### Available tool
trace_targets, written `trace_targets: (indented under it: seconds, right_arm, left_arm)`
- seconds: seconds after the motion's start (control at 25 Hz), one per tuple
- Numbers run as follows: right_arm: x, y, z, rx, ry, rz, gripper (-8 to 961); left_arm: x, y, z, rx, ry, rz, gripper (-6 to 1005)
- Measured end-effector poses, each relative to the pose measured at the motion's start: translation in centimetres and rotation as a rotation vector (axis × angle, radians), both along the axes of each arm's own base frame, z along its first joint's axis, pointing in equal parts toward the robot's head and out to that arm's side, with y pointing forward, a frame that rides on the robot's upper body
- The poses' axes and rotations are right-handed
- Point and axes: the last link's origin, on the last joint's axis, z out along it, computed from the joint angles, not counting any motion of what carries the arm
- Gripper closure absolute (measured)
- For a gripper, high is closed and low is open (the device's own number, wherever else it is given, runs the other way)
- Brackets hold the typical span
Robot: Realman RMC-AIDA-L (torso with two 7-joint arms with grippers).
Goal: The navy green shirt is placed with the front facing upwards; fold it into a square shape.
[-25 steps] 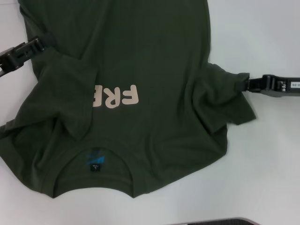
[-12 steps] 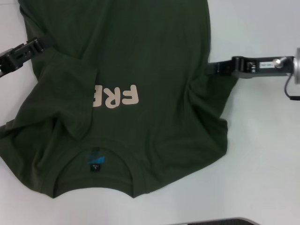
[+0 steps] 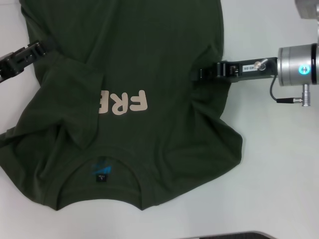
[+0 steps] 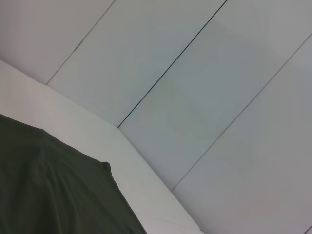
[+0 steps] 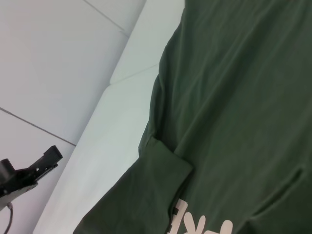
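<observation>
Shirt: the navy green shirt point(image 3: 134, 99) lies spread face up on a white worktop point(image 3: 279, 174), its collar toward the robot and its body running away to the far edge of the head view.
Lettering: pale block letters point(image 3: 122, 103) sit across the chest, upside down from the robot's side; only "FRE" shows, the rest is covered by folded cloth.
Label: a small black and blue label point(image 3: 101, 172) sits inside the collar.
Left sleeve: it is folded in over the chest, overlapping the lettering.
Right sleeve: it is drawn in over the shirt's body, the cloth bunched and creased there.
Left pincer: the left pincer point(image 3: 40, 46) rests at the shirt's left edge, near the folded sleeve; I cannot tell how far open it is.
Right pincer: the right pincer point(image 3: 202, 73) reaches in over the shirt's right side with its tips pressed together on a pinch of the bunched cloth.
</observation>
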Motion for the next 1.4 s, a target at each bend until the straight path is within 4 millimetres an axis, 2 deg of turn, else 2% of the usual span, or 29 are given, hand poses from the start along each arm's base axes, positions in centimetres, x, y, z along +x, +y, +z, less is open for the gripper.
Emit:
trace_targets:
  seconds: [0.24,0.44,0.64,0.76,1.0,1.16,1.4]
  right_arm:
    - [-0.2,0.1,-0.5,0.008,-0.005,-0.005,913]
    - [-0.6,0.2,-0.9,0.002,0.002,0.004,772]
    - [-0.6,0.1,-0.3,0.052,0.054,0.035,604]
    - [0.1,-0.7,0.7,0.074,0.087,0.042,480]
    - [3.7,-2.8,2.8,0.108,0.069,-0.037,250]
    - [5.6,-3.5,3.9,0.143,0.046,-0.092,256]
    - [6.5,-3.7,4.2,0.152,0.032,-0.132,263]
  left_arm:
    - [0.0,0.0,0.0,0.000,0.000,-0.004,127]
    - [0.0,0.0,0.0,0.000,0.001,-0.006,127]
    - [0.1,-0.1,-0.1,-0.005,0.004,-0.008,127]
    - [0.0,-0.1,-0.1,-0.005,0.003,-0.008,127]
    - [0.0,-0.3,-0.1,-0.006,-0.003,-0.007,127]
    - [0.1,-0.4,-0.2,-0.010,-0.006,-0.011,127]
    - [0.2,-0.5,-0.2,-0.014,-0.013,-0.018,127]
